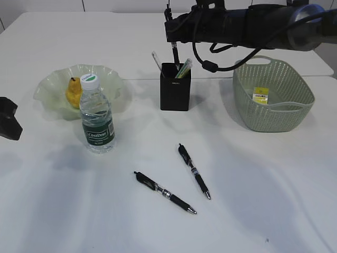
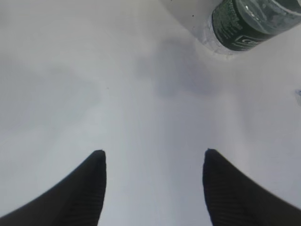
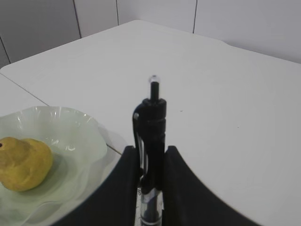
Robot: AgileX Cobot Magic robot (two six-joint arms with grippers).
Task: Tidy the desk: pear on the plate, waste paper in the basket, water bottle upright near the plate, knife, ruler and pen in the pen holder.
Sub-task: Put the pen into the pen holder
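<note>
right gripper (image 3: 149, 188): clamped on upright black click pen (image 3: 150, 141), above black square pen holder (image 1: 175, 87)
left gripper (image 2: 153, 183): spread wide, holding nothing, over white table (image 2: 94, 84)
clear plastic water bottle (image 1: 96, 116): upright beside pale green wavy plate (image 1: 55, 89)
yellow pear (image 1: 74, 92): on plate
two black pens (image 1: 164, 192): lying on table

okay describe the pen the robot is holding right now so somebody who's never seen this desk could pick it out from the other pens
Find the black pen holder at the middle of the white table, between the plate and the basket. Directly above it, the right gripper has its jaws shut on a black pen. It is the only one upright in the air; the other two pens lie flat nearer the front.
</note>
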